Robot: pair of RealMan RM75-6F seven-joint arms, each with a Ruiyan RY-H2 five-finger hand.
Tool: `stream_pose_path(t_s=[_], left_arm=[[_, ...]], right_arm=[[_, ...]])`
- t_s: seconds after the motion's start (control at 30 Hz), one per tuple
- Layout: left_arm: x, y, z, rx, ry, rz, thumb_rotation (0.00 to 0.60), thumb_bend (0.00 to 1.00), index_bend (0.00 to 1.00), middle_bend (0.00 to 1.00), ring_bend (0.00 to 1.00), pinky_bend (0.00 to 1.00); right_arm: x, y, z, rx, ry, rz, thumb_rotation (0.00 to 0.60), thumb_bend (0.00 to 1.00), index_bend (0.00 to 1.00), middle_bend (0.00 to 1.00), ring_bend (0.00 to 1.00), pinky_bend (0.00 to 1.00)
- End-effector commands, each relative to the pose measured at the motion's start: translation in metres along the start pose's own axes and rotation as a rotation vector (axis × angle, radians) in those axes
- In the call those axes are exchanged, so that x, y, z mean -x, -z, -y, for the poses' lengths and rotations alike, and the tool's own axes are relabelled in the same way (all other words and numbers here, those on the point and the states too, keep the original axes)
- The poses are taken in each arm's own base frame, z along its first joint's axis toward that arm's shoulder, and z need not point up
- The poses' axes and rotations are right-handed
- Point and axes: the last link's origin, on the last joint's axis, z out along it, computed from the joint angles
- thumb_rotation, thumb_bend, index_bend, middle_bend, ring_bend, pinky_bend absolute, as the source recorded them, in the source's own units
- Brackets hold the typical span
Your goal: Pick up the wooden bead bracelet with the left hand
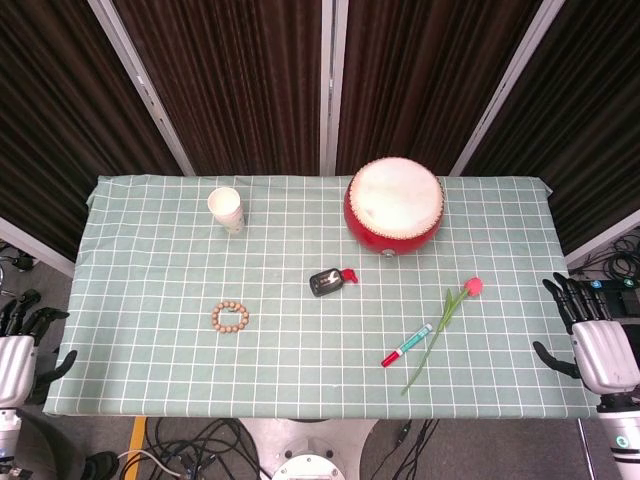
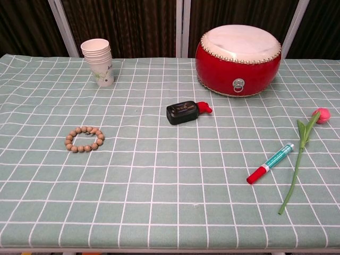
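Observation:
The wooden bead bracelet (image 1: 230, 318) (image 2: 84, 139) lies flat as a ring on the green checked tablecloth, left of centre. My left hand (image 1: 18, 345) hangs beside the table's left front corner, off the cloth, fingers spread and holding nothing, well to the left of the bracelet. My right hand (image 1: 595, 335) waits off the right edge of the table, fingers apart and empty. Neither hand shows in the chest view.
A stack of paper cups (image 1: 226, 209) (image 2: 98, 61) stands at the back left. A red drum (image 1: 394, 206) (image 2: 238, 59) sits at the back centre-right. A black bottle with a red top (image 1: 331, 281) (image 2: 185, 112) lies mid-table. A red-capped marker (image 1: 406, 344) (image 2: 270, 163) and a tulip (image 1: 447, 325) (image 2: 305, 141) lie at the right.

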Motion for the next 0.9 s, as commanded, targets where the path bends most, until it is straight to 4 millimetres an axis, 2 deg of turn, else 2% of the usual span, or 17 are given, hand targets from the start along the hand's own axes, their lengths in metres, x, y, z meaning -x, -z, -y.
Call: stream_pose_path(t_s=[0.03,0.23,0.33,0.47,0.67,0.8,0.9], left_arm=[[0.0,-0.001,-0.001,-0.002,-0.008,-0.001,0.6,0.24,0.29,0.26,0.08,0.02],[0.001,-0.003,-0.005,0.018,-0.012,0.009,0.6,0.24,0.29,0.26,0.08,0.02],[0.001,-0.014,-0.016,0.075,-0.009,-0.007,0.6,0.24,0.3,0.26,0.08,0.02],[0.008,-0.038,-0.046,0.238,-0.045,0.004,0.6,0.24,0.32,0.29,0.09,0.02],[0.026,-0.073,-0.101,0.533,-0.141,0.058,0.6,0.24,0.38,0.36,0.09,0.02],[0.051,-0.094,-0.129,0.669,-0.197,0.134,0.6,0.24,0.4,0.39,0.12,0.02],[0.071,-0.106,-0.143,0.694,-0.208,0.19,0.6,0.24,0.41,0.4,0.12,0.03]], right_arm=[[0.0,-0.001,0.0,-0.002,0.001,0.001,0.6,0.17,0.0,0.0,0.0,0.0],[-0.004,0.001,-0.002,0.008,-0.005,-0.015,0.6,0.17,0.0,0.0,0.0,0.0],[-0.008,0.001,-0.003,0.007,-0.002,-0.036,0.6,0.17,0.0,0.0,0.0,0.0],[-0.014,-0.003,-0.002,-0.003,0.001,-0.06,0.6,0.17,0.0,0.0,0.0,0.0],[-0.021,-0.004,-0.001,-0.013,0.012,-0.074,0.6,0.17,0.0,0.0,0.0,0.0],[-0.021,-0.002,-0.002,-0.005,0.006,-0.074,0.6,0.17,0.0,0.0,0.0,0.0],[-0.02,-0.001,-0.004,0.006,0.001,-0.071,0.6,0.17,0.0,0.0,0.0,0.0]])
